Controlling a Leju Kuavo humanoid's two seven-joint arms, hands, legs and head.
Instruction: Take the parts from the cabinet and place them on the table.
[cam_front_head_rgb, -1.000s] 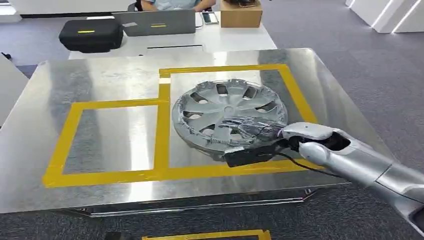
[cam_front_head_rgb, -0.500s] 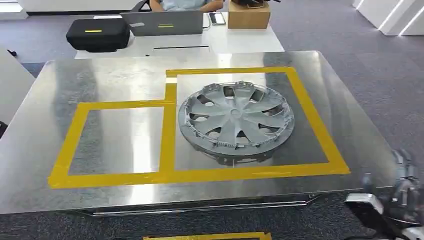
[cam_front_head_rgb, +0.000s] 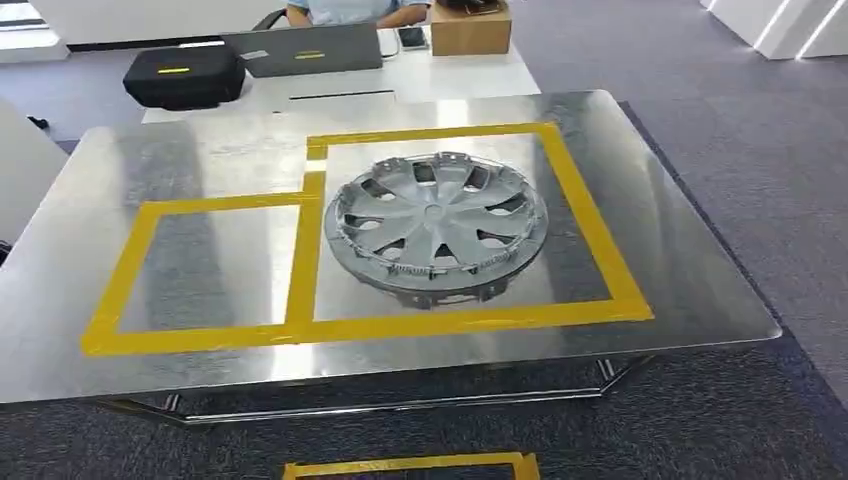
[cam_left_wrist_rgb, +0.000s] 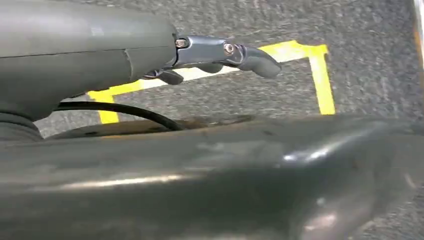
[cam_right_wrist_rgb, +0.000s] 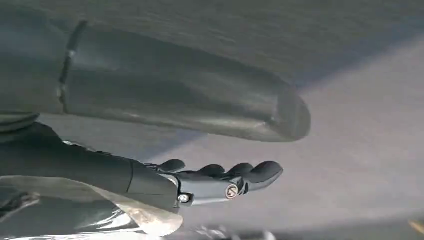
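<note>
Hubcap (cam_front_head_rgb: 437, 227) flat on table (cam_front_head_rgb: 680, 270), inside right tape box (cam_front_head_rgb: 585, 225). My left hand (cam_left_wrist_rgb: 220, 55) and right hand (cam_right_wrist_rgb: 220, 182): fingers extended, holding nothing.

Steel-top table (cam_front_head_rgb: 130, 380), reflective, marked with two adjoining yellow tape rectangles (cam_front_head_rgb: 305, 262). Grey wheel cover (cam_front_head_rgb: 436, 226) lies flat, face down, inside the larger right-hand rectangle, near its left tape edge. Left rectangle holds nothing. Grey carpet floor (cam_front_head_rgb: 760, 130) underneath.
</note>
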